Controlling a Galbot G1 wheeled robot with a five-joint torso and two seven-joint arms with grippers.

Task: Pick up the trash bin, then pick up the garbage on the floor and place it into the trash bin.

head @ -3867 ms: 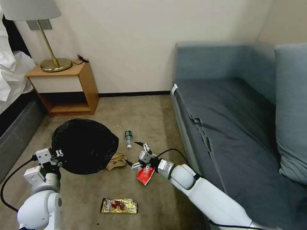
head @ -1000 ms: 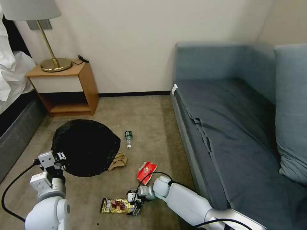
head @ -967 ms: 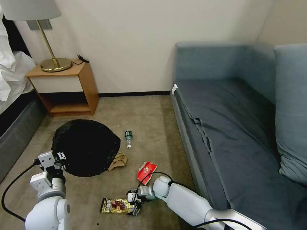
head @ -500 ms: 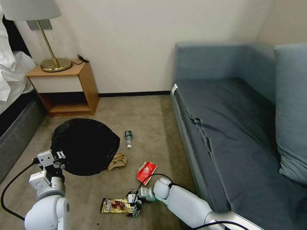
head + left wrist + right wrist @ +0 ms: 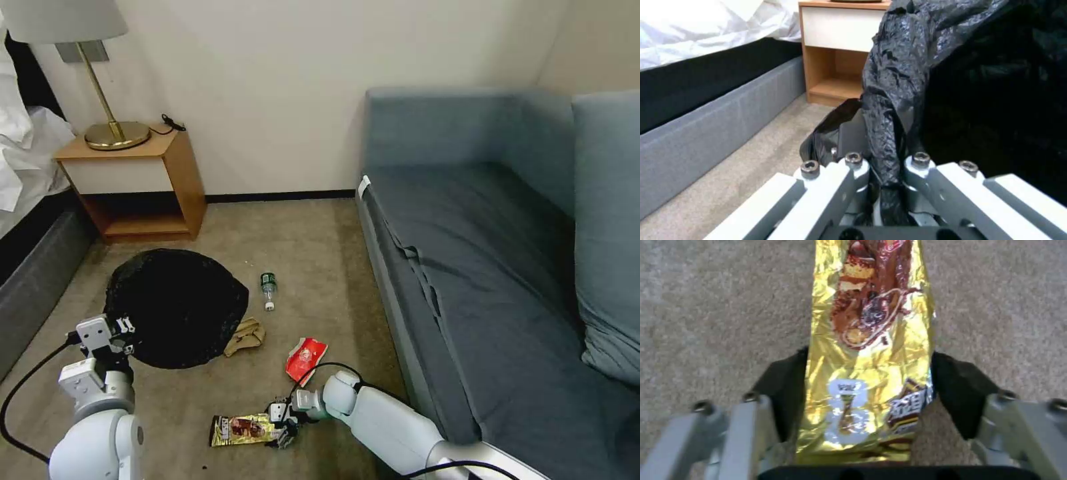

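Right tool point(image 5: 281, 424) is no longer up by the red packet point(image 5: 305, 359) and bottle point(image 5: 268, 288), where it hung open 3.9 s ago. It now sits low on the floor at the near end of the gold wrapper point(image 5: 243, 429), fingers point(image 5: 786, 393) straddling that end, still spread and not clamped. Over the last second it has barely shifted. The wrapper's grasped end is slightly nudged. Left tool point(image 5: 113, 331) with the bin point(image 5: 175, 307) wobbles a little, same grip on the bag.
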